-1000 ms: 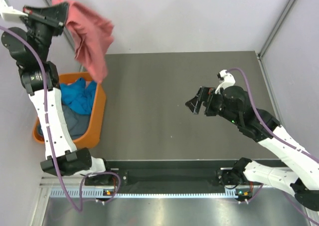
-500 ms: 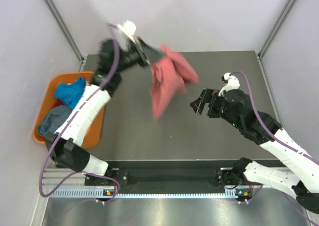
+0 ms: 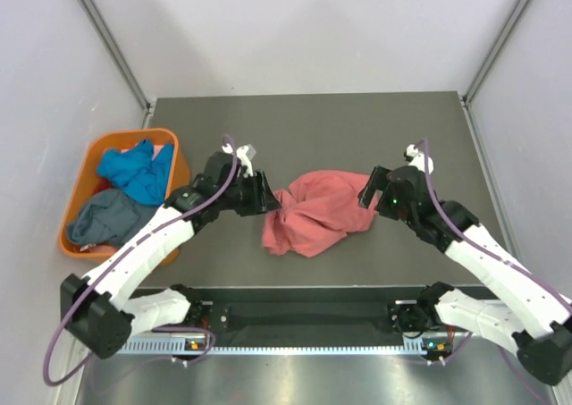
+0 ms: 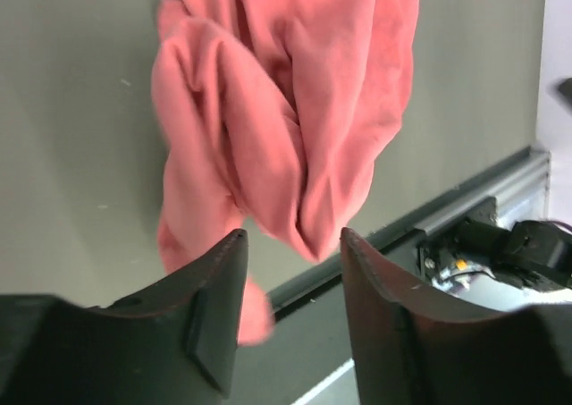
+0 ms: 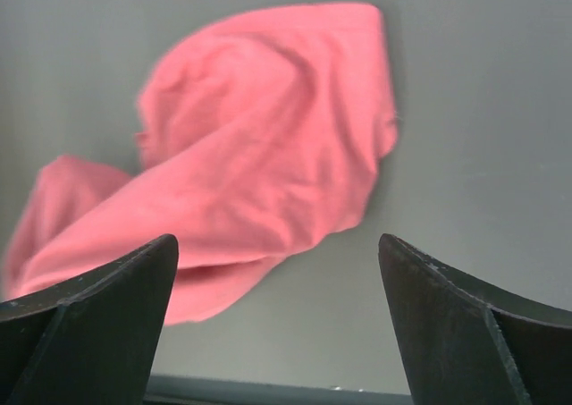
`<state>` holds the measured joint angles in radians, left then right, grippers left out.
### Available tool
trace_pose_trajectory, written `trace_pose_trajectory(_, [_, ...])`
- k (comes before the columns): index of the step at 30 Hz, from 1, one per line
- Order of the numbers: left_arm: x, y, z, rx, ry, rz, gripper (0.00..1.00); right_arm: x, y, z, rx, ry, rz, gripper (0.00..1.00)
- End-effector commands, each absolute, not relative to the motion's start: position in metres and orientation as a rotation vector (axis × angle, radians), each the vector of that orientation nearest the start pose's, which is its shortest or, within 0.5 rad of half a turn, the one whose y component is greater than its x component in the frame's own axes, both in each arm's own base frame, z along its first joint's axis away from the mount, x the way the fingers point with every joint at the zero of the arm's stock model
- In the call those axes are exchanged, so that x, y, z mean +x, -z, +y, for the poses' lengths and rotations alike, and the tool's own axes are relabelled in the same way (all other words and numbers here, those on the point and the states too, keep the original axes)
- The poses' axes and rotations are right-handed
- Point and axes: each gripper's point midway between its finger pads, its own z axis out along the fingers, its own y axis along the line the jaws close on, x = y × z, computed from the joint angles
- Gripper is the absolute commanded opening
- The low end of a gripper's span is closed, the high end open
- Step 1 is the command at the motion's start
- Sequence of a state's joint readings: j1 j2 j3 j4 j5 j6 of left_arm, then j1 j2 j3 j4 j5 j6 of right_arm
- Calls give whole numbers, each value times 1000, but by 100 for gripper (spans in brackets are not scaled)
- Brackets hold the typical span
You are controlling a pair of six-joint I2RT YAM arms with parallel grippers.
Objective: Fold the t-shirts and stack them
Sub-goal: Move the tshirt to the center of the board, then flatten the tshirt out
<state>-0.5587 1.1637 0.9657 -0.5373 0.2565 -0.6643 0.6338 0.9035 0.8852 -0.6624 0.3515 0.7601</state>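
lab cell: panel walls [image 3: 295, 29], aluminium rail [image 3: 304, 344]

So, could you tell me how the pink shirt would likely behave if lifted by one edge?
Probably floppy: the pink shirt lies crumpled in soft folds, so it should drape and hang. Pushed, it would likely bunch up on the table rather than slide.

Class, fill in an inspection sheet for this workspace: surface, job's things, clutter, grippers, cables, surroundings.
Surface: dark grey table.
Job's things: salmon-pink t-shirt crumpled mid-table, unfolded; bright blue t-shirt and grey-blue t-shirt heaped in the orange tub.
Clutter: only that tub, at the table's left edge.
Grippers: left gripper open at the pink shirt's left end; right gripper open at its right end; neither holds cloth.
Cables: purple cables run along both arms.
Surroundings: pale walls, metal frame posts.
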Motion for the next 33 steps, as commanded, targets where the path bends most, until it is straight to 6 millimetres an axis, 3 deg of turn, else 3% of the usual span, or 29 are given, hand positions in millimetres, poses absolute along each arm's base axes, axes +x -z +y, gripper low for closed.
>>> trace_pose_trajectory(1, [235, -178, -202, 11, 709, 2450, 53, 264, -173, 132, 438, -396, 2231, 92])
trace_pose_trajectory(3, [229, -166, -205, 29, 722, 2495, 54, 274, -158, 145, 350, -482, 2259, 88])
trace_pose_trajectory(4, [227, -160, -206, 33, 728, 2513, 54, 289, -162, 143, 349, -512, 2211, 81])
trace_pose_trajectory(8, [222, -138, -214, 60, 753, 2564, 56, 314, -144, 131, 326, -465, 2219, 71])
trace_pose_trajectory(9, [222, -134, -213, 57, 741, 2572, 57, 319, -128, 128, 321, -424, 2267, 71])
trace_pose_trajectory(13, [221, -104, -193, 4, 569, 2644, 58, 340, -99, 111, 345, -408, 2322, 69])
trace_pose_trajectory(19, [211, -64, -170, -93, 387, 2749, 60, 350, -75, 116, 296, -462, 2379, 66])
trace_pose_trajectory(27, [208, -37, -149, -177, 232, 2767, 64, 354, -57, 123, 273, -498, 2393, 62])
trace_pose_trajectory(33, [210, -17, -157, -164, 244, 2806, 62, 359, -49, 122, 281, -481, 2407, 51])
